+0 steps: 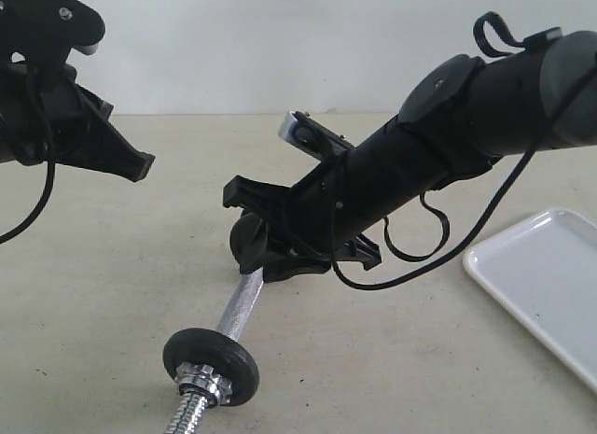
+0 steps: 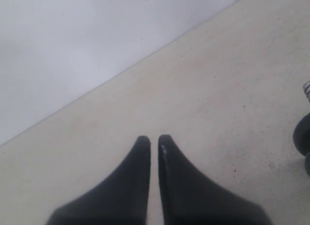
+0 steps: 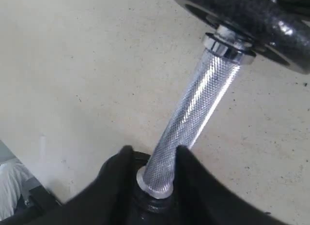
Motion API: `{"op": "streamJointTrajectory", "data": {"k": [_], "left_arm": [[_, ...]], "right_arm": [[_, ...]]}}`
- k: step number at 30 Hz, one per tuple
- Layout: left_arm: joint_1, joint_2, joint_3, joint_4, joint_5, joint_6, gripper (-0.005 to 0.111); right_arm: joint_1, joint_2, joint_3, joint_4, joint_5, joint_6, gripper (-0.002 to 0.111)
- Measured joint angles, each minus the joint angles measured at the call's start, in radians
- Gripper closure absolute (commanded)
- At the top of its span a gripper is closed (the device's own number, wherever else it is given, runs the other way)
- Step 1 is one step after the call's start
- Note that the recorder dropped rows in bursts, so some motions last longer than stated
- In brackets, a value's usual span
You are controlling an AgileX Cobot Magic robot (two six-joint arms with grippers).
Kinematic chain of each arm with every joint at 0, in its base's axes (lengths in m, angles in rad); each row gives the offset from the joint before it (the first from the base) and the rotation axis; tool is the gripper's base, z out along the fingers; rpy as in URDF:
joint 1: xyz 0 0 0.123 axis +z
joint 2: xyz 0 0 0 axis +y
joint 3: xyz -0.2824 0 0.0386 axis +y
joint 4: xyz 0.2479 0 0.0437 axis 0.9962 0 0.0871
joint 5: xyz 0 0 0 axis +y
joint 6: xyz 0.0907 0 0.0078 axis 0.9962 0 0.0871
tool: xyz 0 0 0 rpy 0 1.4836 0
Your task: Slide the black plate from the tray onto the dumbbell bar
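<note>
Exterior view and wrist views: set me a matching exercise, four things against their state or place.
1 left gripper
2 right gripper
3 tray
4 dumbbell bar

A white, at the exterior view's right edge
B shut, raised off the table
C chrome, lying on the table
D straddling the bar's shaft

Pairs: 1-B, 2-D, 3-A, 4-C

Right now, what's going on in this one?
The right arm's fingers straddle the far end of the dumbbell bar, where the black plate appears to sit on the bar; whether they grip anything is unclear. The left arm's fingers are shut, raised off to the side, holding nothing. The white tray lies to the right, no plate on its visible part.
</note>
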State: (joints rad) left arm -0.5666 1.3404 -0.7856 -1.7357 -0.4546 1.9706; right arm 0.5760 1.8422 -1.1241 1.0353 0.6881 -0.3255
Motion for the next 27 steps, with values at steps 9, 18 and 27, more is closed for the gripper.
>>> {"op": "streamJointTrajectory", "data": {"k": [9, 18, 27], "left_arm": [[0.000, 0.000, 0.000, 0.000, 0.000, 0.000, 0.102], [0.000, 0.000, 0.000, 0.000, 0.000, 0.000, 0.102], [0.000, 0.000, 0.000, 0.000, 0.000, 0.000, 0.102]], "right_arm": [[0.001, 0.051, 0.000, 0.005, -0.022, 0.171, 0.042], [0.030, 0.094, 0.000, 0.050, -0.126, 0.198, 0.042], [0.086, 0.127, 0.000, 0.117, -0.240, 0.200, 0.054]]}}
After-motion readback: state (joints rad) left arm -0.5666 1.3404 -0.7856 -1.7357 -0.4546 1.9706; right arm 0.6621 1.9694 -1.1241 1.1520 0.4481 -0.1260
